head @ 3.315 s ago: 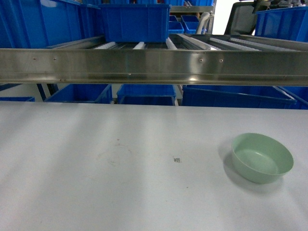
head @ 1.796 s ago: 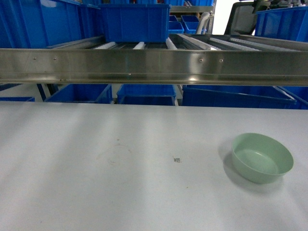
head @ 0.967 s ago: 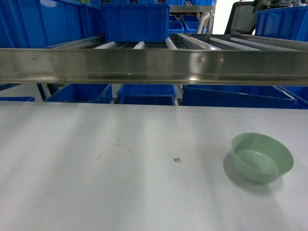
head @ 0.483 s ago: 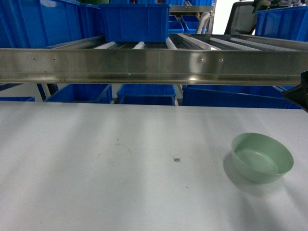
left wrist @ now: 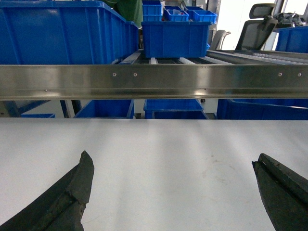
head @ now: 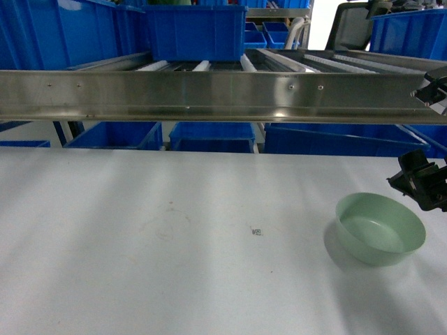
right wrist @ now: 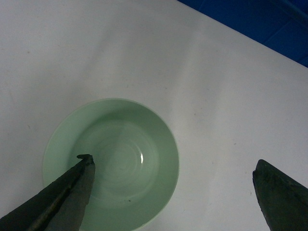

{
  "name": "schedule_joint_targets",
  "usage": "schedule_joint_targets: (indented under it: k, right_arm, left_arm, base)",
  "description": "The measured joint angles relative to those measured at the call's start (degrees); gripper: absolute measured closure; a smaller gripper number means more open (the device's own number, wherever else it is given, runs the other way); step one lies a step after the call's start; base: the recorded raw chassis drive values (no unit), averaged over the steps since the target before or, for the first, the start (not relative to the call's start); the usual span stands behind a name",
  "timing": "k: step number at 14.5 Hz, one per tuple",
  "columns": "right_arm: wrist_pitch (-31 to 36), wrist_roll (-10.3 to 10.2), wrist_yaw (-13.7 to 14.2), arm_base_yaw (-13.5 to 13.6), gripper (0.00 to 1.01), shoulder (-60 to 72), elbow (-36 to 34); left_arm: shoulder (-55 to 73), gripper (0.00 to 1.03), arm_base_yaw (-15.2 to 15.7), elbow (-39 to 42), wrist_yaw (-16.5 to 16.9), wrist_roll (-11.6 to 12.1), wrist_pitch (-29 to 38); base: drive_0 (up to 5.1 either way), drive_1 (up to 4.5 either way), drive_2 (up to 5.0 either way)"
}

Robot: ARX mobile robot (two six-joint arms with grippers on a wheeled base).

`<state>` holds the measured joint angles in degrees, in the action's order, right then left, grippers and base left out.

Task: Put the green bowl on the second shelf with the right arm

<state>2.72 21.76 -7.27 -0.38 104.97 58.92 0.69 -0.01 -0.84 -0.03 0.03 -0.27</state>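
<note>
Your right tool (right wrist: 173, 185) has its two dark fingers spread wide apart, and it holds nothing. In the right wrist view, one fingertip (right wrist: 84, 166) appears over the inside of the green bowl (right wrist: 120, 159), while the other finger is far off to the side, over the bare white table (right wrist: 231, 86). You cannot tell from this view whether the fingertip touches the bowl or only hangs above it. In the head view the right tool (head: 422, 183) shows as a black jointed part at the right edge, just above and behind the far rim of the green bowl (head: 380, 229).

Your left tool (left wrist: 173, 192) is also spread wide, and nothing is between its fingers; only the table (left wrist: 159, 159) lies under it.

The bowl stands upright on the table (head: 140, 244), at its right side, empty inside. A very small square marker (head: 257, 231) lies on the table to the left of the bowl; its print is too small to read. Behind the table runs a steel shelf rail (head: 209, 94) with rollers, and a blue crate (head: 197, 31) stands on it. More blue crates (head: 213, 136) are under the rail.
</note>
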Motion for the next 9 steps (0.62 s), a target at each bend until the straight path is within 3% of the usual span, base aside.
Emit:
schedule_joint_targets:
  k: [9]
  right_arm:
    - [0.24, 0.07, 2.08, -0.74, 0.03, 10.49, 3.39]
  left_arm:
    - [0.00, 0.05, 0.00, 0.00, -0.02, 0.00, 0.00]
  base:
    - [0.0, 0.00, 0.0]
